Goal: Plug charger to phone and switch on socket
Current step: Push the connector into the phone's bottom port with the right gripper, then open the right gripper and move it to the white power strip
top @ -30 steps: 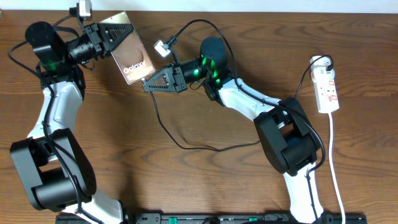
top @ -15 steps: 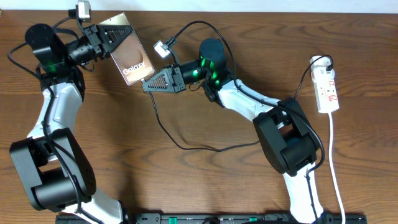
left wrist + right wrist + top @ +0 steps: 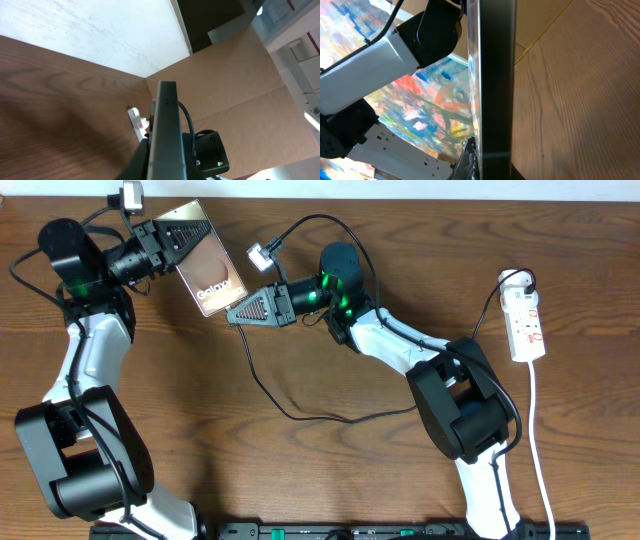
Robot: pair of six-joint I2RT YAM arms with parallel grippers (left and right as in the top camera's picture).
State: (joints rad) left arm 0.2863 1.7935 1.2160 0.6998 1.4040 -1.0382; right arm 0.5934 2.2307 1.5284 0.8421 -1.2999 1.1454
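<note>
The phone (image 3: 210,275), bronze with white lettering, is held tilted above the table's far left by my left gripper (image 3: 192,232), which is shut on its upper end. In the left wrist view the phone (image 3: 166,125) shows edge-on between the fingers. My right gripper (image 3: 234,317) is shut at the phone's lower edge, and the thin black charger (image 3: 290,412) cable runs up into its tip. The plug tip is hidden. In the right wrist view the phone (image 3: 495,75) is a dark upright bar beside my fingers (image 3: 469,159). The white socket (image 3: 526,325) lies far right.
The charger cable loops across the wooden table's middle toward the right arm's base (image 3: 465,405). A white cord (image 3: 540,450) trails from the socket to the front edge. The socket (image 3: 136,119) also shows small behind the phone.
My right gripper has crept slightly left and up, closer to the phone's lower edge. The left gripper and phone have stayed put.
</note>
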